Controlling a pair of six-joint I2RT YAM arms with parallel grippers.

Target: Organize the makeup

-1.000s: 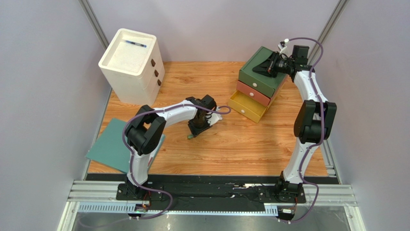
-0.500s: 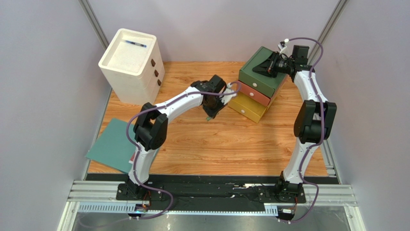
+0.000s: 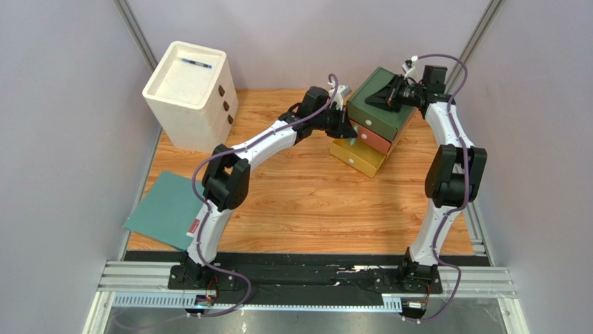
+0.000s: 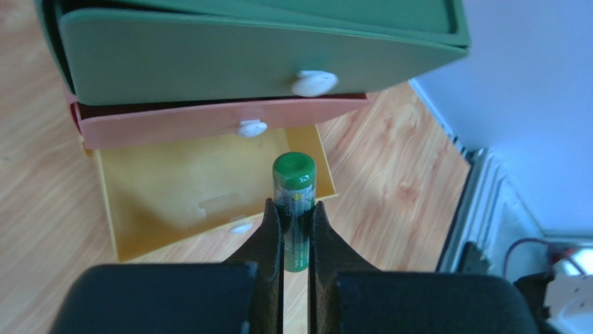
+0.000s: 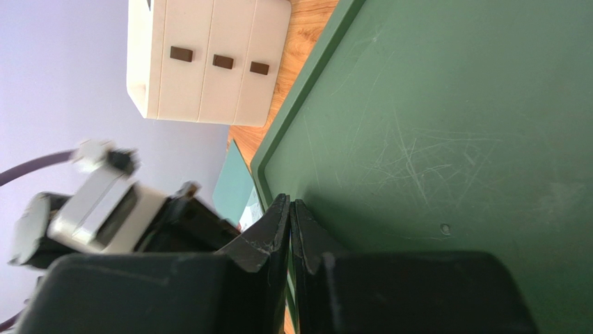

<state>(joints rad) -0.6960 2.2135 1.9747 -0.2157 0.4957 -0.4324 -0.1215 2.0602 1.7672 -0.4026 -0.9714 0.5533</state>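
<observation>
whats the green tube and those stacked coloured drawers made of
Green tube: looks like glossy plastic, with a shiny cap and a printed label. Stacked drawers: probably matte moulded plastic. The green top carries fine pale scratches, and the knobs look smooth and white. Looks alone leave both open.

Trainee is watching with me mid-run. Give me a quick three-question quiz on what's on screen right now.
1. The left gripper holds: A) a black jar B) a green tube C) a gold compact?
2. True or false: the right gripper is shut.
3. Fill in: the drawer pulled farthest out is the ____ one.
Key: 1 B. 2 true. 3 yellow, the yellow drawer at the bottom.
</observation>
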